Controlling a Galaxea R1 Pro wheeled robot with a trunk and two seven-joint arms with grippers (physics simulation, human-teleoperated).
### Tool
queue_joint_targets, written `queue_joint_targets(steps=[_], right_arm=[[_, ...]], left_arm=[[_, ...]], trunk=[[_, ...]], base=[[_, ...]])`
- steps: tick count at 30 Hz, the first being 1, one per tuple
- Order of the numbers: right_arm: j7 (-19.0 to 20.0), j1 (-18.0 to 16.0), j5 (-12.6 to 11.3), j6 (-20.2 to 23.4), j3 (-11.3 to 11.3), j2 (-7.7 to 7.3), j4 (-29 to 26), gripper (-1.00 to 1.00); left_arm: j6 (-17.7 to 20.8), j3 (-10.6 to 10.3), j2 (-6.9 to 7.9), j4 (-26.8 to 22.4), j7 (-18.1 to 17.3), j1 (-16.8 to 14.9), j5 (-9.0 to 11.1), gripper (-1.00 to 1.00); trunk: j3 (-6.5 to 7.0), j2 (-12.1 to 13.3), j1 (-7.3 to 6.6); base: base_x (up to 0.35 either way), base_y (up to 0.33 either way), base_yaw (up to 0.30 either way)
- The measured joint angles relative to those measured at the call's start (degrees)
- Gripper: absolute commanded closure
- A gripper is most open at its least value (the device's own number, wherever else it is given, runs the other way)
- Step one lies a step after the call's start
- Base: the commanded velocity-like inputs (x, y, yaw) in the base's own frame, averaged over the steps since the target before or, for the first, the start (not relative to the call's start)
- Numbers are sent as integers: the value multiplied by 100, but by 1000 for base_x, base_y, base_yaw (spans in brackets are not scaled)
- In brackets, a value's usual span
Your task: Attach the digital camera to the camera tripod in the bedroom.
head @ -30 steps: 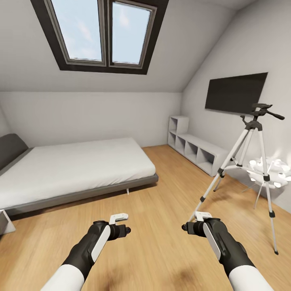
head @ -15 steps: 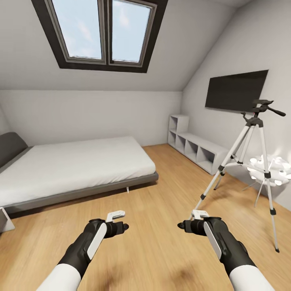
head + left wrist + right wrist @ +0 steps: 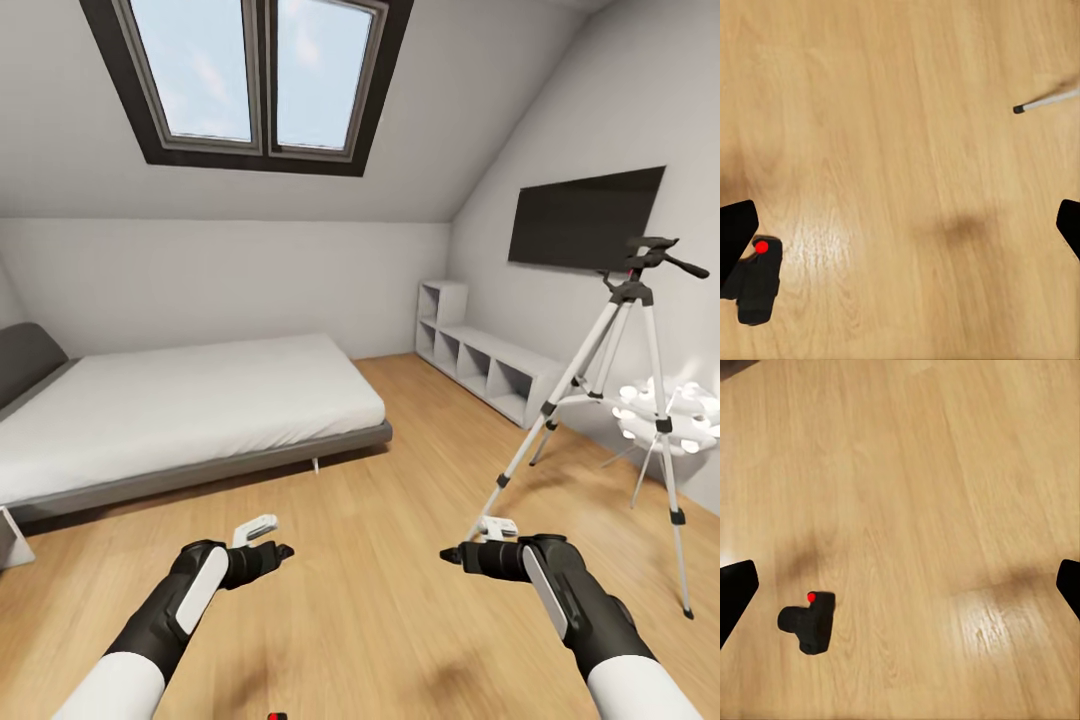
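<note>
The camera tripod (image 3: 628,330) stands on the wood floor at the right, silver legs spread, black head and pan handle on top. The digital camera (image 3: 808,627), small and black with a red dot, lies on the floor below both grippers. It also lies beside one finger in the left wrist view (image 3: 756,289), and its red dot (image 3: 277,715) peeks in at the head view's bottom edge. My left gripper (image 3: 278,551) and right gripper (image 3: 450,553) hover over the floor, both open and empty. A tripod foot (image 3: 1018,109) appears in the left wrist view.
A low grey bed (image 3: 180,420) with a white mattress fills the left. A white cube shelf (image 3: 485,365) and a dark wall screen (image 3: 585,218) line the right wall. A white bulb lamp (image 3: 665,420) sits behind the tripod. A skylight (image 3: 255,80) is overhead.
My left arm has dropped lower and swung left, and the right arm has sunk slightly. The view has tilted down a little, bringing the camera's red dot into the bottom edge.
</note>
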Motion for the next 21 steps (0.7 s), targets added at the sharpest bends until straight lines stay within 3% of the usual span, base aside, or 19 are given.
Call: queue_joint_targets(steps=[7,14,21], right_arm=[[266,0,-2,249,-2,-46,-279,-100],[865,0,5,455,-2,-255,-461,-100],[1296,0,21,498,-2,-359,-493,-100]], left_arm=[[-1,-1,12,0,7,0,27,-100],[-1,-3,11,-3,7,0,26,-100],[-5,-4,2,-4,8,0,24,-100]], trunk=[[-126,-281,154],[-251,-562,308],[-377,-842,461]], base=[[0,0,0],[0,0,0],[0,0,0]])
